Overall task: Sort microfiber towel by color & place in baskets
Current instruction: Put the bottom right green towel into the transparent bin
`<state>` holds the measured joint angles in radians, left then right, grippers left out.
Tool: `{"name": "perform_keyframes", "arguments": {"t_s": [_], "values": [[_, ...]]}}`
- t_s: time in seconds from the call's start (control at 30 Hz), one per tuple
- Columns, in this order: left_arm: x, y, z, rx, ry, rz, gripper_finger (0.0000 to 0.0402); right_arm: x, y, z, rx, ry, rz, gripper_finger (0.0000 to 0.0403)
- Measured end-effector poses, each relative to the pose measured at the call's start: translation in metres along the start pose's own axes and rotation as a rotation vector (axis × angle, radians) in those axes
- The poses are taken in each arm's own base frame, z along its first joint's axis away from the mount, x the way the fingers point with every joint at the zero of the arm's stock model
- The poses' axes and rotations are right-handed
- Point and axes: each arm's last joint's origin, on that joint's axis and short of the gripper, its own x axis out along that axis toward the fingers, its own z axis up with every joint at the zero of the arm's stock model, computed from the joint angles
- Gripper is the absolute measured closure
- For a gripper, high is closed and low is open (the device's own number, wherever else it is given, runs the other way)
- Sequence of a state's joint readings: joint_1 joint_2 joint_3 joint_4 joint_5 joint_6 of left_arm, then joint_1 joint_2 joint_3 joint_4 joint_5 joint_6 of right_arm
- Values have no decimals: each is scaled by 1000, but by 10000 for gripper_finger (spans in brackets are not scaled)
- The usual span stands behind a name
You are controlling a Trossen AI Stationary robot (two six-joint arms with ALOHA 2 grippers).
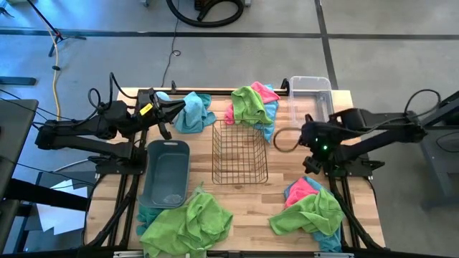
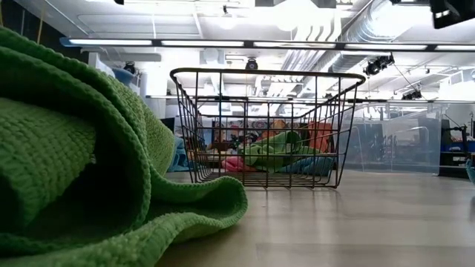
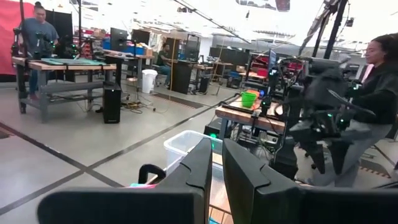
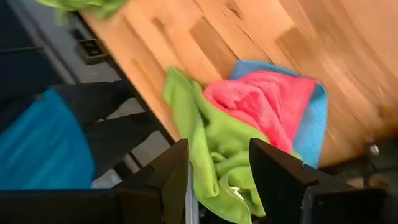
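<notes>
we judge the sorting barely begun: the grey-blue tub (image 1: 167, 172), the wire mesh basket (image 1: 239, 153) and the clear bin (image 1: 310, 95) all look empty from above, though something small and pale on the tub's floor is too blurred for us to name. the towels lie in four heaps on the table (image 1: 251, 204): a teal one (image 1: 193, 112) at the far edge, a mixed green, pink and blue heap (image 1: 252, 106) beside the clear bin, a green heap (image 1: 188, 223) at the near left, and another mixed heap (image 1: 310, 209) at the near right. our left gripper (image 1: 174, 109) is held high above the table, its fingers (image 3: 198, 171) drawn close together with a thin gap and nothing between them. our right gripper (image 1: 313, 159) hangs between the basket and the near-right heap, fingers (image 4: 169, 171) parted and empty, with the green, pink and blue cloth showing past them. every towel remains to be sorted.
</notes>
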<state>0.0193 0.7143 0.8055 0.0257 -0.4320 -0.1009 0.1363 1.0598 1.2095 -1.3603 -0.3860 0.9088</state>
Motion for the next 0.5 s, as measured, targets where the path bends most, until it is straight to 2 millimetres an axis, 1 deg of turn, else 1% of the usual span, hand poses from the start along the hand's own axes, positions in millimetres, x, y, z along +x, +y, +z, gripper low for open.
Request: {"name": "perform_keyframes", "arguments": {"t_s": [0.07, 0.13, 0.33, 0.4, 0.5], "values": [[0, 0, 0, 0, 0, 0, 375, 6, 2, -5, 24, 22, -65, 237], [0, 0, 0, 0, 0, 1, 375, 18, 0, -12, 52, 63, -127, 237], [0, 0, 0, 8, 0, 2, 375, 67, -13, -33, 132, 210, -241, 237], [0, 0, 0, 20, -1, 4, 375, 80, -13, -39, 151, 230, -230, 237], [0, 1, 0, 25, -3, 25, 375, 94, -7, -46, 180, 232, -176, 237]]}}
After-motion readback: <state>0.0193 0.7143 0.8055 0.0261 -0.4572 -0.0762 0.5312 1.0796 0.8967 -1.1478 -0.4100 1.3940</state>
